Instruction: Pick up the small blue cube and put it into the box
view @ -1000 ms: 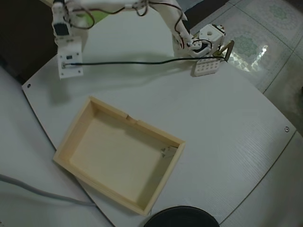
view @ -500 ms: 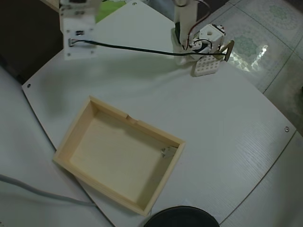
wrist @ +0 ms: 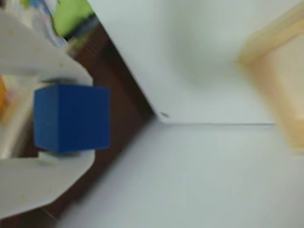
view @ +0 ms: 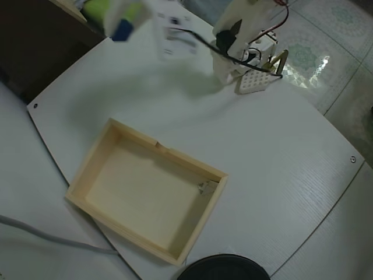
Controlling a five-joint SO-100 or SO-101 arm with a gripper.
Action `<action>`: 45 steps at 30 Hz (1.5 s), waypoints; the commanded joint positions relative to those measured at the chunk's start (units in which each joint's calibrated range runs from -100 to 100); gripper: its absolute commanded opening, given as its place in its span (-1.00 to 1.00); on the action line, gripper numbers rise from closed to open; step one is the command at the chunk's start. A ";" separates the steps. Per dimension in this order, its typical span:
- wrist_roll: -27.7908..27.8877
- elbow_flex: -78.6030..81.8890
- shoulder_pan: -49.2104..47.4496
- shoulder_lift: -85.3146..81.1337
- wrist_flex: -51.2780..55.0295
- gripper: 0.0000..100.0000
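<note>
One small blue cube [wrist: 71,118] sits clamped between the two white fingers [wrist: 45,61] of the robot arm's gripper [wrist: 66,118], one finger pressed to its top face and one to its bottom face in the wrist view, which is soft with blur. The overhead view places the cube [view: 122,32] and gripper [view: 123,23] in the air near the top left corner of the white table [view: 280,146], well apart from the single box [view: 192,230], a shallow pale wood tray lying open toward the lower left of the tabletop with nothing but a small pale scrap [view: 205,187] inside near its right wall. In the wrist view a corner of that box [wrist: 280,85] shows at the right edge. One white perforated block [view: 252,82] stands beside the arm's base [view: 236,44]. No brand, label or writing can be read on the cube, the box or the arm; a dark mark on the arm's white casing is too blurred to make out.
</note>
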 commanded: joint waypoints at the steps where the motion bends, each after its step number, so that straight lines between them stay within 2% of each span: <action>1: 0.14 1.90 -5.71 -2.88 -0.08 -0.83; 8: 0.14 5.34 -17.80 -2.28 -0.42 -0.84; 17: 0.14 15.38 -28.12 -2.28 -9.77 -0.84; 36: 0.14 37.38 -29.08 -1.78 -30.67 -0.83; 45: 0.14 33.03 -29.08 10.99 -31.60 -0.83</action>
